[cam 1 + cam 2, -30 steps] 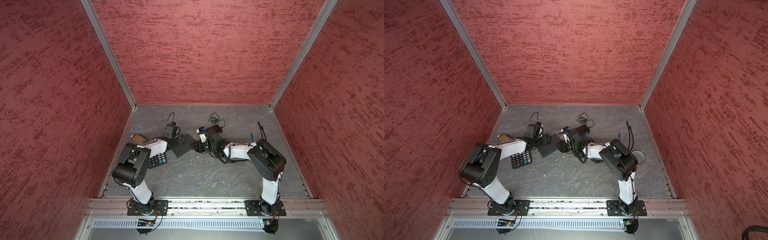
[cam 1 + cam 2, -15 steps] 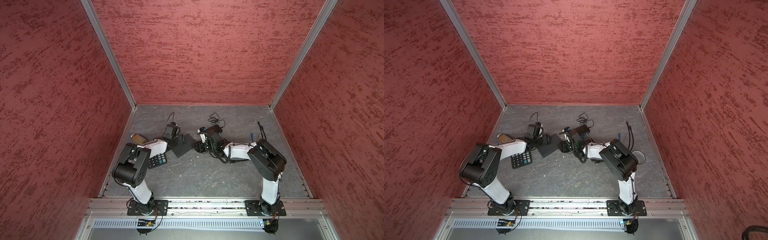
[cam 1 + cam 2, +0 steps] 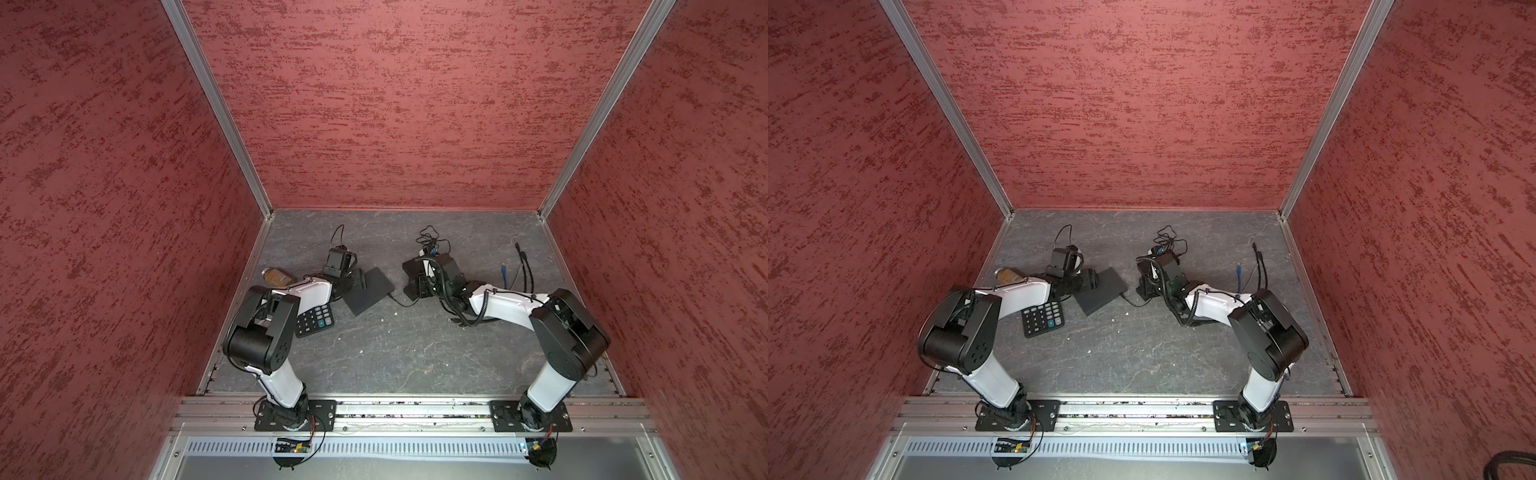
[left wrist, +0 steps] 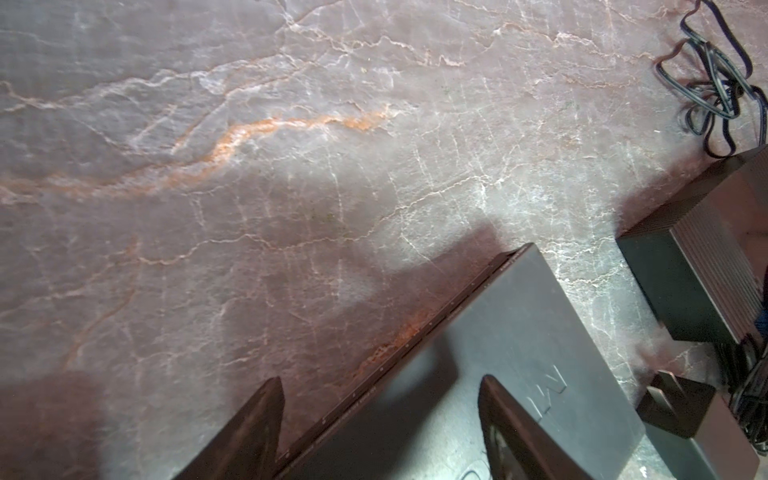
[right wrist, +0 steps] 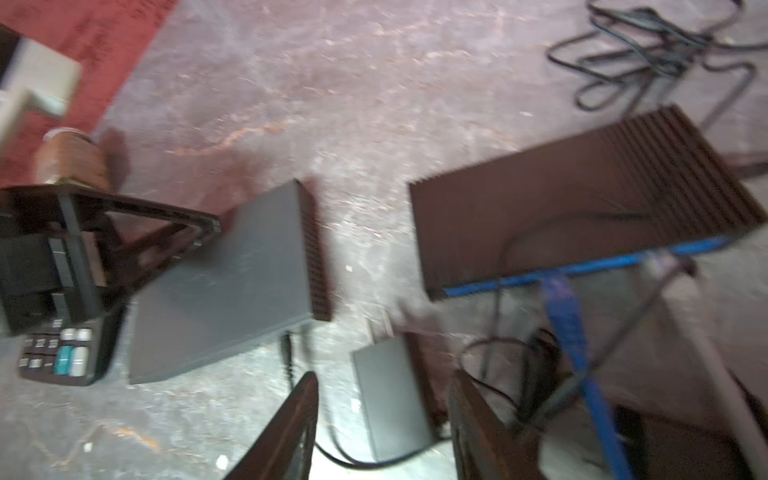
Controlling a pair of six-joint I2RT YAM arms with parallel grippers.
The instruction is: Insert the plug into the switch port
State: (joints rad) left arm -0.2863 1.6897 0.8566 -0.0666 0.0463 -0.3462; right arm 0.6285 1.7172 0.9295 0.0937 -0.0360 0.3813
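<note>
Weighing risks, we found left fingers [image 4: 266, 403] open astride the switch [image 4: 519, 332], right fingers [image 5: 305, 403] open, empty, above the adapter [image 5: 390, 399]; the plug [image 5: 286, 353] sat at the switch's edge; unclamped, the switch could slide.

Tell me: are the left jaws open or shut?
Open: in the left wrist view the left jaws stand wide apart, straddling an edge of the grey box.

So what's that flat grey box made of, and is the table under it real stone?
The flat grey box looks like matte plastic: smooth dull top, no shine, fine moulded ribs along one side. It could be painted metal. The table looks like grey stone with pale and orange veins, but it may be a printed surface.
</note>
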